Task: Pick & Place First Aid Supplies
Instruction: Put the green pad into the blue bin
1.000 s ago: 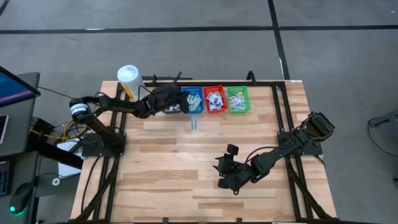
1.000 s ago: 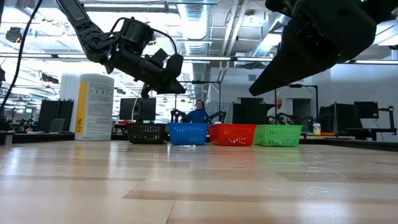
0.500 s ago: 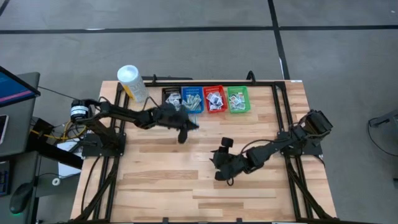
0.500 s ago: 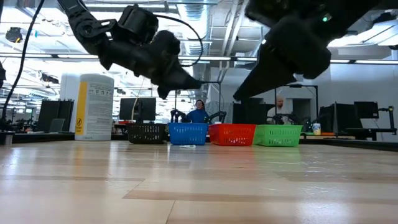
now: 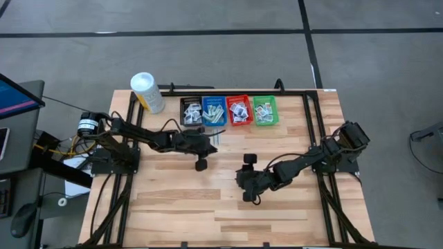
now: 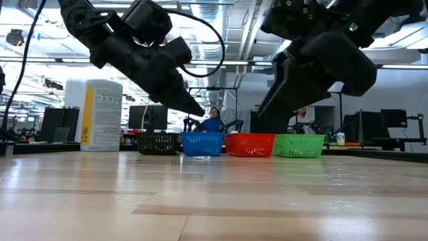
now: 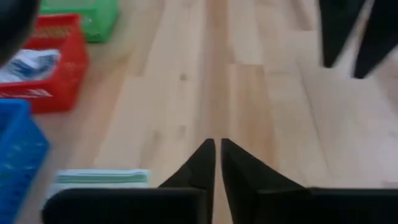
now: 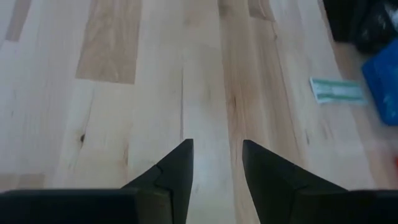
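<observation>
Lying beside blue basket (image 7: 18, 155), pale-green strip (image 7: 99, 178), just visible in low view

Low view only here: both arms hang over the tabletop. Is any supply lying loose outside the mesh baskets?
Observer: Yes, one narrow pale-green strip lies flat on the wood beside the blue mesh basket.
Operator: Is the left end effector holding it?
Observer: No. The left end effector has its fingers almost together with nothing between them; the strip is just off to one side.
Operator: And the right?
Observer: The right end effector is open and empty over bare wood.
</observation>
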